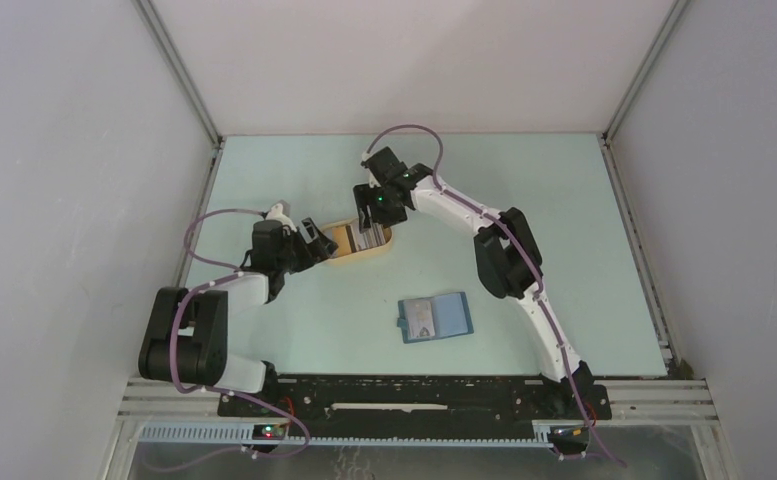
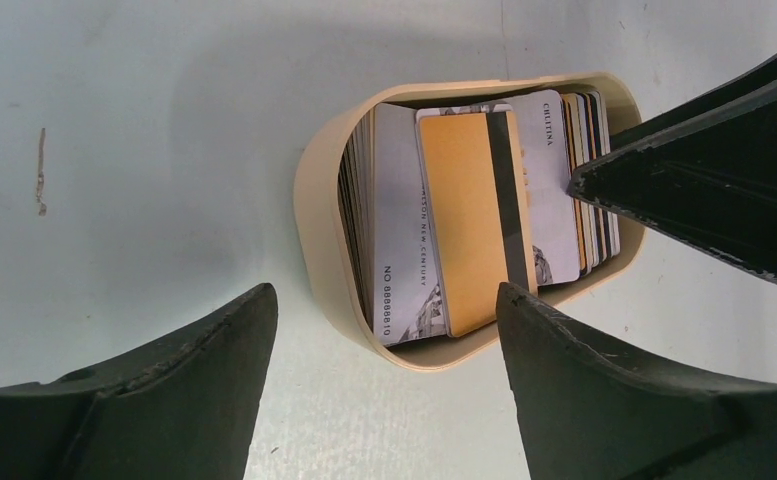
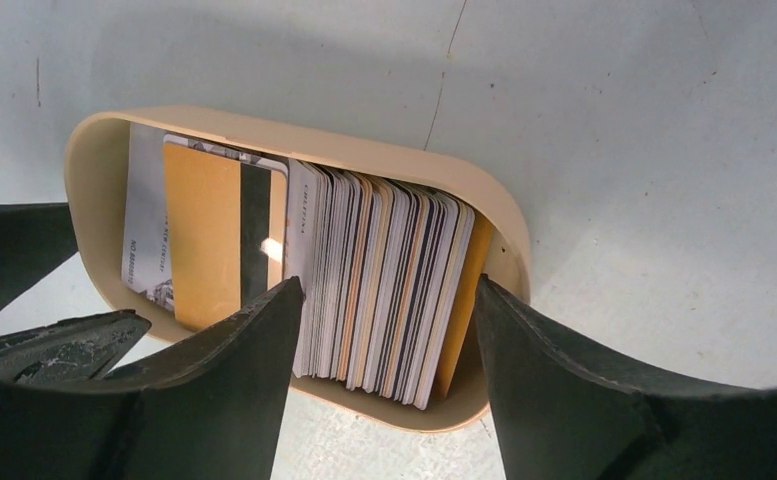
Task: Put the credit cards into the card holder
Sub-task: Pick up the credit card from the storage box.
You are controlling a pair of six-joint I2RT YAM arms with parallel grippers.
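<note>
The credit cards (image 3: 384,290) stand on edge as a packed stack in a tan oval tray (image 3: 94,160). A yellow-orange card (image 2: 469,220) and a pale one (image 2: 399,230) lean loose at the tray's other end. My right gripper (image 3: 389,290) is open above the tray, its fingers on either side of the stack, and a gap shows at the right finger. My left gripper (image 2: 384,300) is open just short of the tray's end, holding nothing. The teal-blue card holder (image 1: 435,318) lies open on the table nearer the arm bases, apart from both grippers, with a pale card showing in its left half.
The tray (image 1: 364,241) sits mid-table between the two grippers (image 1: 319,240) (image 1: 374,215), which are close together. A right finger (image 2: 704,190) reaches over the tray's far end in the left wrist view. White walls enclose the pale green table (image 1: 564,180).
</note>
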